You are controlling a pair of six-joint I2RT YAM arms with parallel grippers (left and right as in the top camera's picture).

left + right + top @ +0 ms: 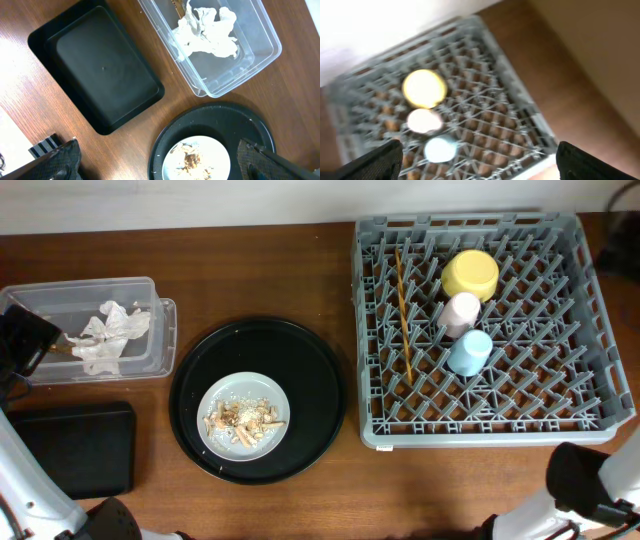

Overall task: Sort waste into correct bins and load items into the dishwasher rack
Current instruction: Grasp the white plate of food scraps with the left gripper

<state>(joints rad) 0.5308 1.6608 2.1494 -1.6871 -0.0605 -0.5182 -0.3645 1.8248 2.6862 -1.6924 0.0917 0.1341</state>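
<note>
The clear box [160, 330] at the far left holds crumpled white tissue [110, 335] and a brown wrapper [176, 6] at its edge. The flat black tray [70, 448] lies in front of it and has nothing in it [102, 65]. The grey-white plate [243, 416] carries beige food scraps [240, 418]. The rack [600, 310] holds the yellow bowl [470, 275], pink cup [461, 313], light-blue cup [469, 351] and chopsticks [403, 315]. My left gripper [157, 165] is open and empty, high above the table's left side. My right gripper [480, 165] is open and empty, in front of the rack; its view is blurred.
The plate sits in a large round black tray [320, 390] in the middle of the wooden table. The left arm [25, 340] hangs over the clear box's left end. The right arm [585, 480] is at the front right corner, just in front of the rack.
</note>
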